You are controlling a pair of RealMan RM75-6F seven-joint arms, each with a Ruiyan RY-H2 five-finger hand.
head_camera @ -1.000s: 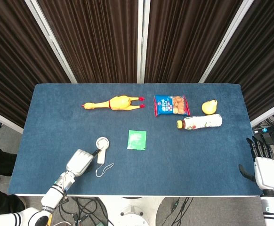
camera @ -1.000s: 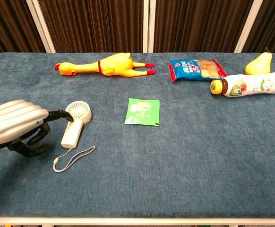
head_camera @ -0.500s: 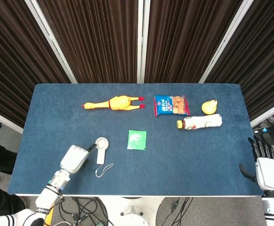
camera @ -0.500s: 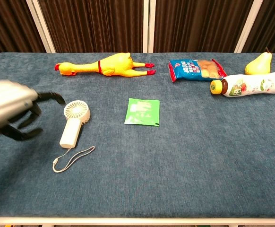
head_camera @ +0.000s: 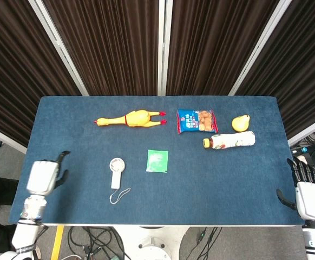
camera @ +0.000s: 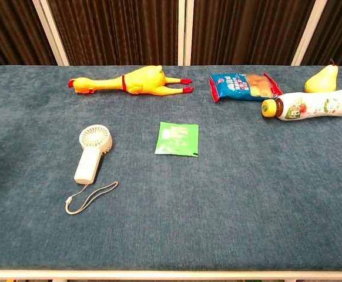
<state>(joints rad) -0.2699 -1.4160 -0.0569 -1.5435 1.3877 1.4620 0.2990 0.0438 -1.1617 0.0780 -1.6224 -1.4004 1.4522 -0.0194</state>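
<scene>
I have withdrawn my left hand (head_camera: 43, 177) to the worktop's (head_camera: 211, 179) left edge, empty, fingers loosely spread. The small white handheld fan (camera: 93, 154) lies released, near-left. Right hand (head_camera: 304, 195) open.

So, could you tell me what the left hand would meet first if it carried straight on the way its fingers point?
Probably nothing: the left hand sits at the table's left edge, fingers pointing toward the far side. The fan lies well off to its right, so that line looks free, though depth is uncertain.
</scene>
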